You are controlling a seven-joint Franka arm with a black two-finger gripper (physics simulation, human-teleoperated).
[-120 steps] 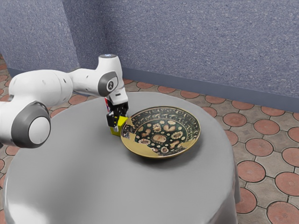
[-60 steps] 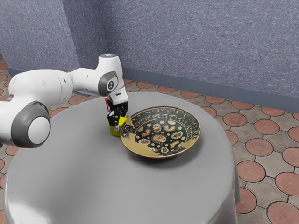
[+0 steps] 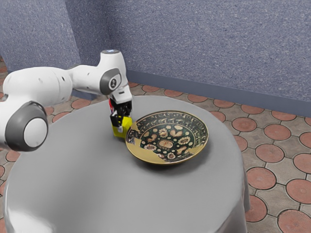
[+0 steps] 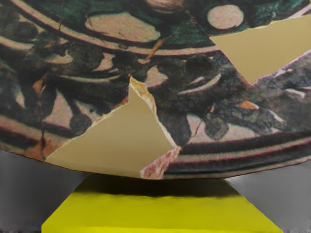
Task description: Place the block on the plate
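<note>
1. At the exterior view's left, the white arm (image 3: 36, 85) with its dark grey joint covers comes in over the surface (image 3: 97, 179), which is round and draped in a smooth grey cloth. The arm reaches toward the exterior view's right and bends down at the wrist.
2. Next comes the black hand (image 3: 122, 121), pointing down beside the plate (image 3: 146, 154). It is pinching the yellow block (image 3: 118, 132), with the fingers low around it.
3. The block is in the hand, just beside the plate's rim and outside it, so it is not on the plate. Whether its underside touches the cloth I cannot tell. In the wrist view its yellow face lies by the rim, with a dark shadow along the edge nearest the plate.
4. Farther right is the plate, wide and shallow, resting on the surface. It has a dark green and black ground, pale flower shapes in the middle and a patterned band around them. Plain tan patches (image 4: 116, 141) with jagged edges break the pattern, one of them reaching the rim near the block.
5. Behind everything runs a speckled blue-grey wall (image 3: 204, 43); toward the exterior view's right, the floor (image 3: 277, 131) shows round reddish tiles set among paler ones.
</note>
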